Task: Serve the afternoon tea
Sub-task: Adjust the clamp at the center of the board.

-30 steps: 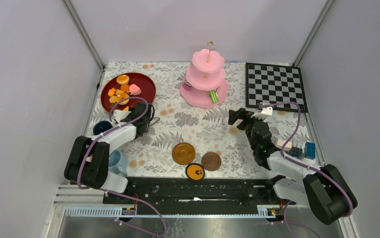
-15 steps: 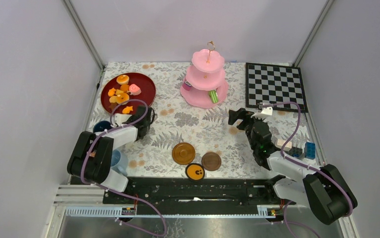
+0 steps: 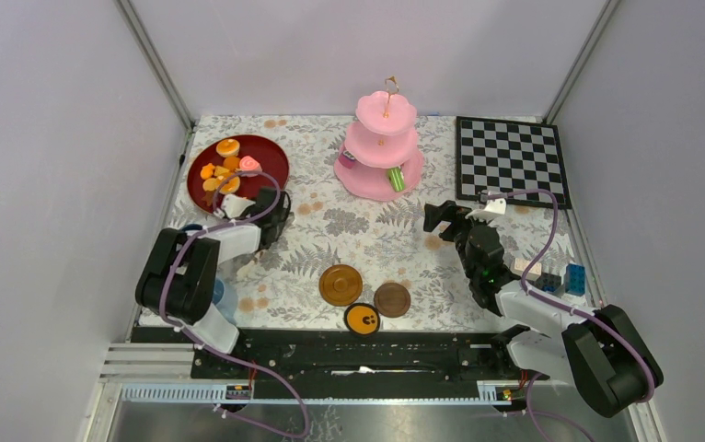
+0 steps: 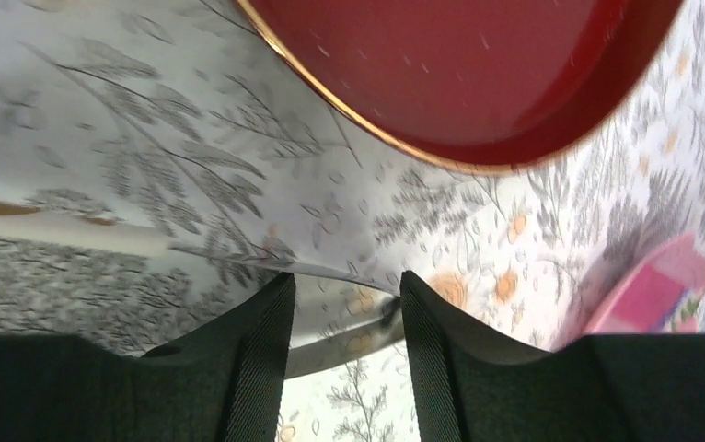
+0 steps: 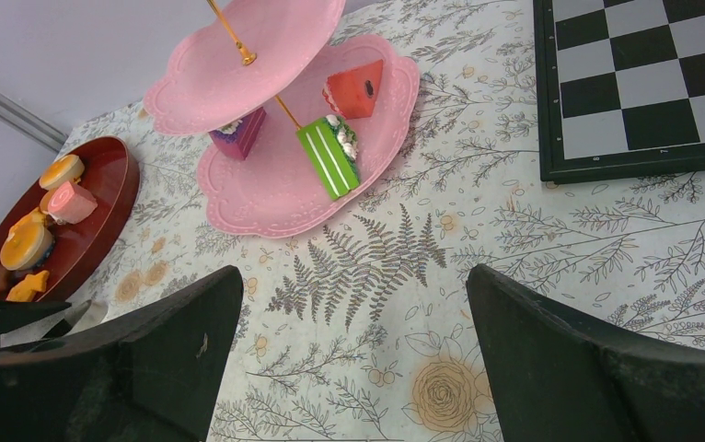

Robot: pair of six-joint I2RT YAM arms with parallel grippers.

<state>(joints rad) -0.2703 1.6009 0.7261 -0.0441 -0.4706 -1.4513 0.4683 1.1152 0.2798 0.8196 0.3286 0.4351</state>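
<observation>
Left arm's elbow has swung inward; the left gripper (image 4: 346, 276), fingers partly apart, sits at the red plate's (image 3: 271, 158) near rim. Holding anything, I cannot tell. Mid-right, the right gripper (image 3: 445, 216) gapes empty. Upper left lie the pastries (image 3: 227, 147); top centre, the pink cake stand (image 3: 367, 184).

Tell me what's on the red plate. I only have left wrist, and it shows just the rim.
Observer: The red plate holds several orange pastries and one pink one.
Operator: And the pink thing at my right edge?
Observer: A cake stand. Its bottom tier carries a green slice, a red wedge and a purple piece.
Operator: The other arm?
Observer: The right tool is open and empty, on the near side of the stand, apart from it.
</observation>
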